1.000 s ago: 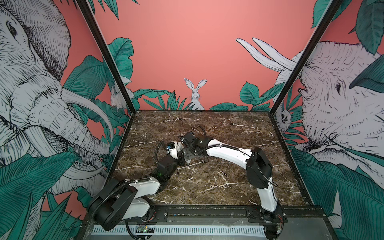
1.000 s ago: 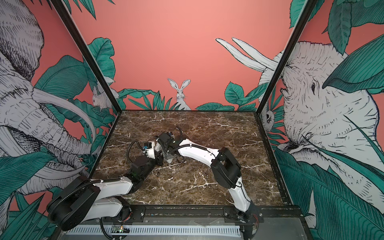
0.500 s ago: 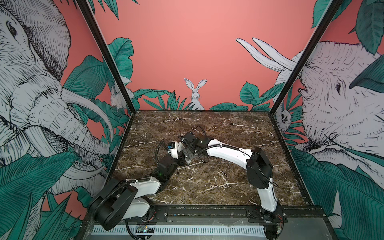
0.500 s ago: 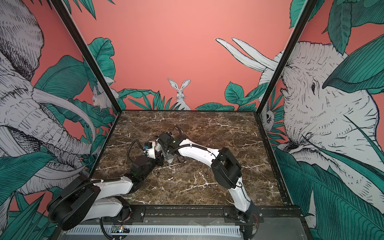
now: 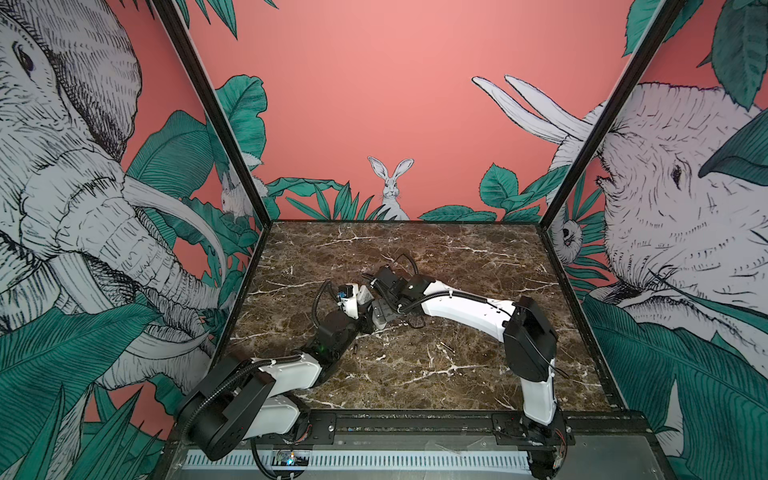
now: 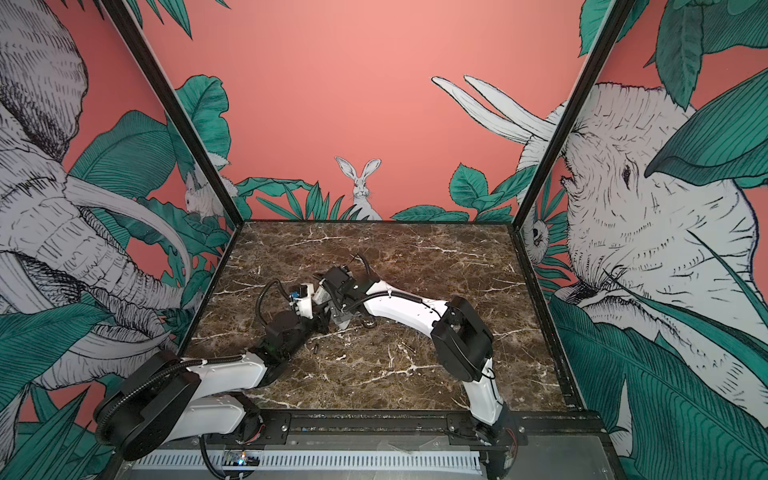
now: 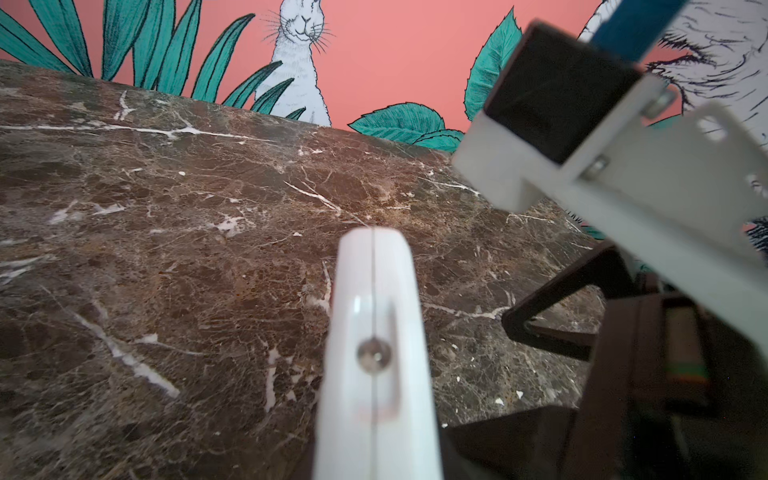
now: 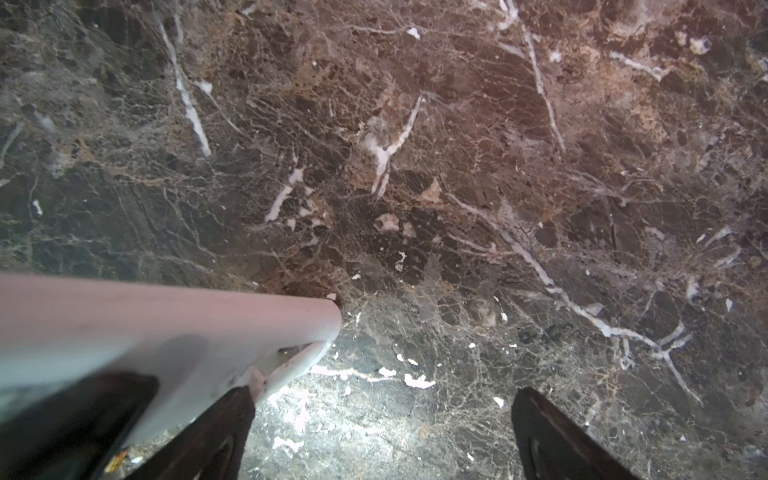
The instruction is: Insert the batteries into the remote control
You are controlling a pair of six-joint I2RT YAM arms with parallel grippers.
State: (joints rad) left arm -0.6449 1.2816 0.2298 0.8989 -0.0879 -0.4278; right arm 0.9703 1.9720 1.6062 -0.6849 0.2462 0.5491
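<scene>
L gripper [image 5: 365, 306] is clamped on the remote control [image 7: 374, 332], but you can't see its fingers. The left wrist view gives you only the remote's end, edge-on, sticking out over the marble table [image 7: 166, 249]. R gripper [image 8: 384, 399] hangs spread wide w/ nothing in it, one finger [image 8: 216, 432] just beside the remote's corner. You can't make out the batteries for sure: a tiny dark sliver [image 5: 356, 347] lies on the table by the L arm, too small to confirm.

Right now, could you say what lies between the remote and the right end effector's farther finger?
Only bare table separates remote and that finger, in the right wrist view.
</scene>
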